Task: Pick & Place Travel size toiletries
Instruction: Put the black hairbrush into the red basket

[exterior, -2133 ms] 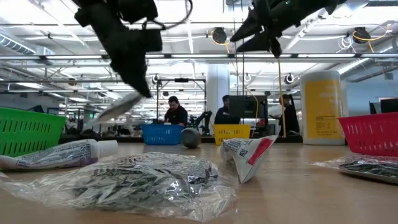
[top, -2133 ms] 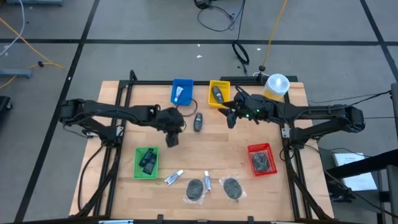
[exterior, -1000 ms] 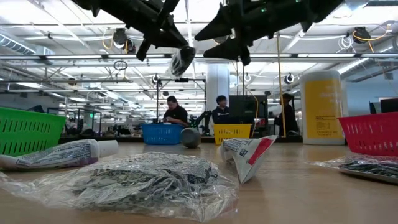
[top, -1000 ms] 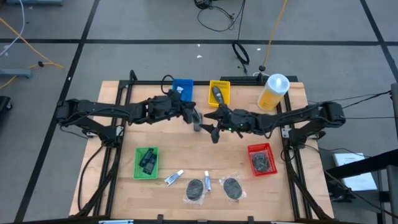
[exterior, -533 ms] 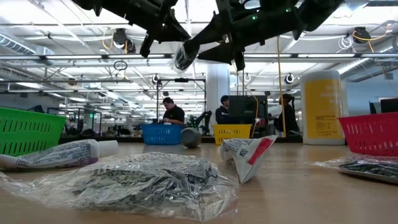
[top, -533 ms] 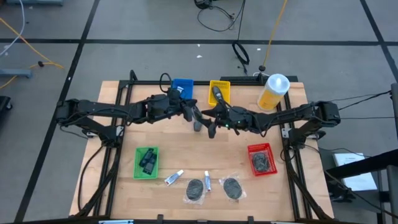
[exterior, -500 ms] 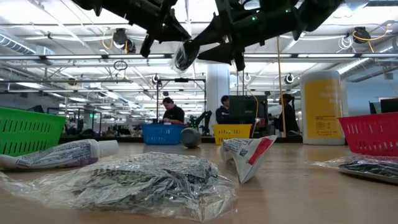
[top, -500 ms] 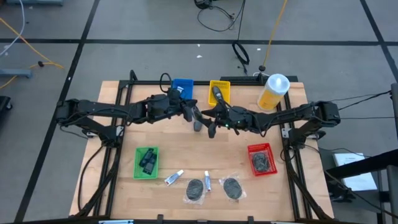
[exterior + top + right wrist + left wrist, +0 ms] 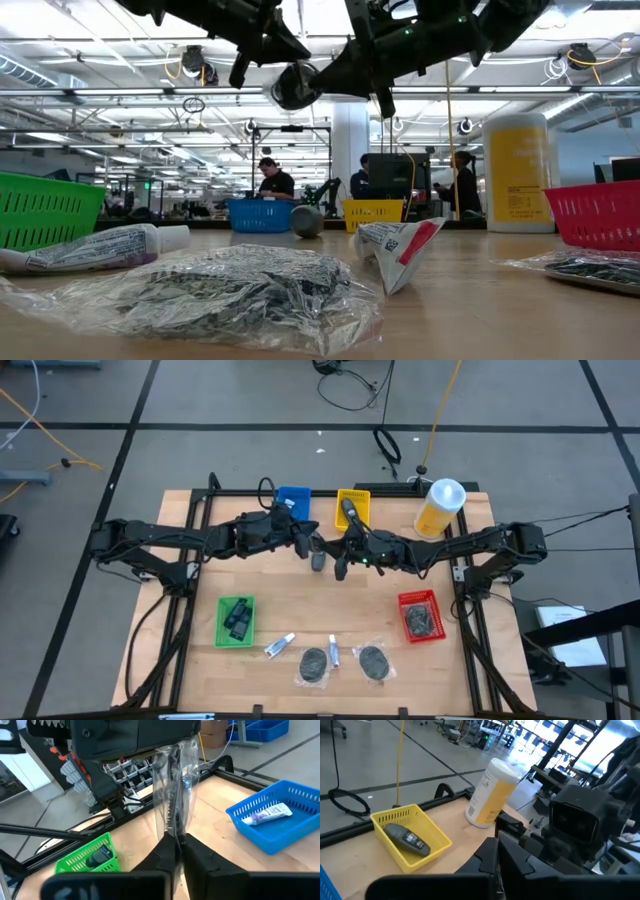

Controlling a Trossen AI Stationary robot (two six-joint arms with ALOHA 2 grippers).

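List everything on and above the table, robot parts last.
tubes: three, white; two at the table front, one in the blue bin
blue bin: one, back
yellow bin: one, back, holds a dark gadget
green bin: one, left, holds dark items
red bin: one, right
bottle: one, yellow, back right
bags: four, clear, dark contents; two in front, one in the red bin, one raised
left pincer: shut on the raised bag
right pincer: shut on the same bag
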